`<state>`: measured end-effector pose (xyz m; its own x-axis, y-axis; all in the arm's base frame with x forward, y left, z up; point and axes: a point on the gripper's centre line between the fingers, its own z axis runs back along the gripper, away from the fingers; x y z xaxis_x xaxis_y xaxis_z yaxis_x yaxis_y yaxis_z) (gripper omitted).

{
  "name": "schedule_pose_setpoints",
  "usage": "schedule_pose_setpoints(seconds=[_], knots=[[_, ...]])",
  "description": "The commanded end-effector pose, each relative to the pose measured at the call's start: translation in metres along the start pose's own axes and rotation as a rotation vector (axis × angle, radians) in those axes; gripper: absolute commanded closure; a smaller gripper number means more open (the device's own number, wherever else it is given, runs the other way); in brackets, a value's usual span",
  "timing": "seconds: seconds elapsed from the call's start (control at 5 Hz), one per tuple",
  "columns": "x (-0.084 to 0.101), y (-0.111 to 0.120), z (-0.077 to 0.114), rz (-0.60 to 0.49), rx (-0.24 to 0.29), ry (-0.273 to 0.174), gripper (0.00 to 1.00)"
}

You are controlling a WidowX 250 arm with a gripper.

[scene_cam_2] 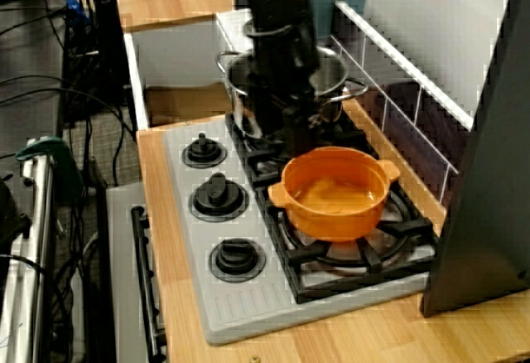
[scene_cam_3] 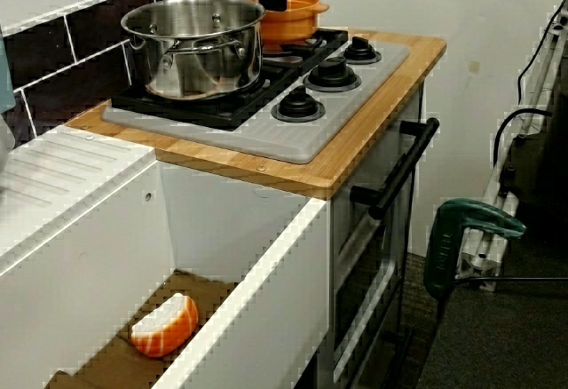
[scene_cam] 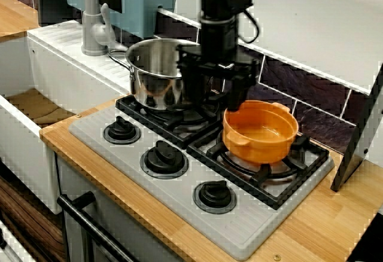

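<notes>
Toy kitchen stove seen from three sides, with a black robot arm coming straight down over the hob. The hob is a grey plate set into a wooden desk, with three black knobs in a row along its front edge and two black grates behind them.

Each grate carries one pot, upright and roughly centred, so both sit level on the raised bars. A steel pot stands on the grate nearer the sink. An orange pot stands on the other grate, open, with no lid and apparently nothing in it, its two small handles pointing outward.

In the front view the arm is vertical, wrist pointing down, and the gripper hangs low between the two pots, just beside the orange pot's rear rim and close to the steel pot's wall. Whether it touches either pot is unclear. Its dark fingers merge with the dark grate and tiles behind, so I cannot tell whether they are spread or closed; nothing appears to be held.

In the view from the sink side, a white sink beside the stove holds a small orange-and-white piece on its floor, well apart from the gripper.
</notes>
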<state>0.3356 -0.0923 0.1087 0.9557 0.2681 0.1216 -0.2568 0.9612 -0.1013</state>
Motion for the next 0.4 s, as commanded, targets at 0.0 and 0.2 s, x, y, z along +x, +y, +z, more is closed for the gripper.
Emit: schedule_pose_setpoints(seconds=[0.0, 0.2], knots=[[0.006, -0.005, 0.011, 0.022, -0.041, -0.030, 0.00], [0.006, -0.003, 0.001, 0.033, -0.033, -0.028, 0.00]])
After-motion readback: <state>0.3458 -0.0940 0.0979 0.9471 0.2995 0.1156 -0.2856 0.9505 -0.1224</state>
